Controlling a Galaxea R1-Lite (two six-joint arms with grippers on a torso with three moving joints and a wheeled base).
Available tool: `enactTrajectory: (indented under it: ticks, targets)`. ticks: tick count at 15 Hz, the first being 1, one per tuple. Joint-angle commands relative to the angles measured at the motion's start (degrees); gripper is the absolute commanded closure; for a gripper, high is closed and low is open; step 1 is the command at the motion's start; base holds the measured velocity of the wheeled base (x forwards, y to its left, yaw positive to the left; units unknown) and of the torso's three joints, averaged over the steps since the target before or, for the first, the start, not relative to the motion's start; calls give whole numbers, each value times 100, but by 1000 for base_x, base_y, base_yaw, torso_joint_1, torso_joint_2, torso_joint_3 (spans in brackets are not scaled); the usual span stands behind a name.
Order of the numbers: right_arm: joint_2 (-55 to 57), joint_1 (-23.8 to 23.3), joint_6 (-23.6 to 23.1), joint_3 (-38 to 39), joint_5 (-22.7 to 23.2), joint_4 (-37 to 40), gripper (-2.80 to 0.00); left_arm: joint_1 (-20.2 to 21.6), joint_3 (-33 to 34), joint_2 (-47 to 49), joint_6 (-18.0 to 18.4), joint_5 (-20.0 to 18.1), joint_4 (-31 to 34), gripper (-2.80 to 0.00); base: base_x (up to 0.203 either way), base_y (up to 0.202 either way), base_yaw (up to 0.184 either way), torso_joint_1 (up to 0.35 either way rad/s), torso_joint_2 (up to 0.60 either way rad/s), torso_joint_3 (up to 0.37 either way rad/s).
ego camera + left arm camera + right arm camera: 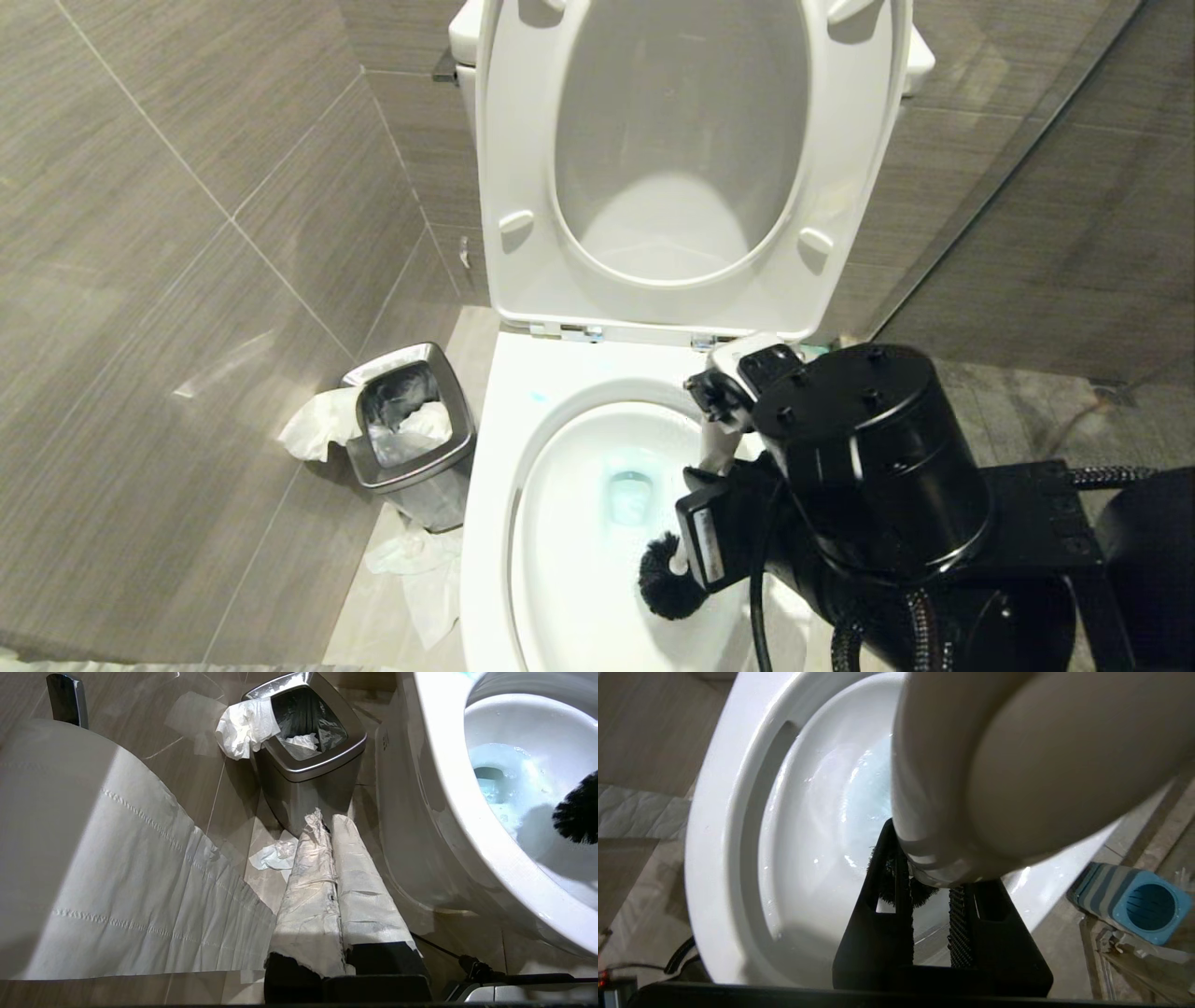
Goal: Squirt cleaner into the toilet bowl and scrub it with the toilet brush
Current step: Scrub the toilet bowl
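Item, far left: my left hand (334,858), paper-wrapped fingers pressed shut, empty, hanging beside the waste bin (411,425). Item, centre: toilet bowl (490,523), seat raised, cleaner (627,493) tinting its water blue. Item, right: my right hand (698,527) clamped on the toilet brush (670,583), bristle head inside the basin.
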Motion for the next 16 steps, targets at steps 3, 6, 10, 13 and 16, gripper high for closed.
enactTrajectory:
  ticks: [3, 6, 10, 13, 16]
  targets:
    - [-149, -633, -26, -13, 122, -6, 0, -2, 9, 0, 0, 1, 2, 0, 0, 0, 0, 0, 0, 0]
    - [-11, -1129, -107, -75, 297, -23, 0, -2, 9, 0, 0, 1, 2, 0, 0, 0, 0, 0, 0, 0]
    - [555, -1439, -120, -704, 355, -39, 0, -2, 9, 0, 0, 1, 2, 0, 0, 0, 0, 0, 0, 0]
    - [1036, -1465, -173, -1424, 348, -33, 0, -2, 9, 0, 0, 1, 9, 0, 0, 0, 0, 0, 0, 0]
    - [1423, -1434, -284, -2069, 359, -25, 0, -2, 9, 0, 0, 1, 2, 0, 0, 0, 0, 0, 0, 0]
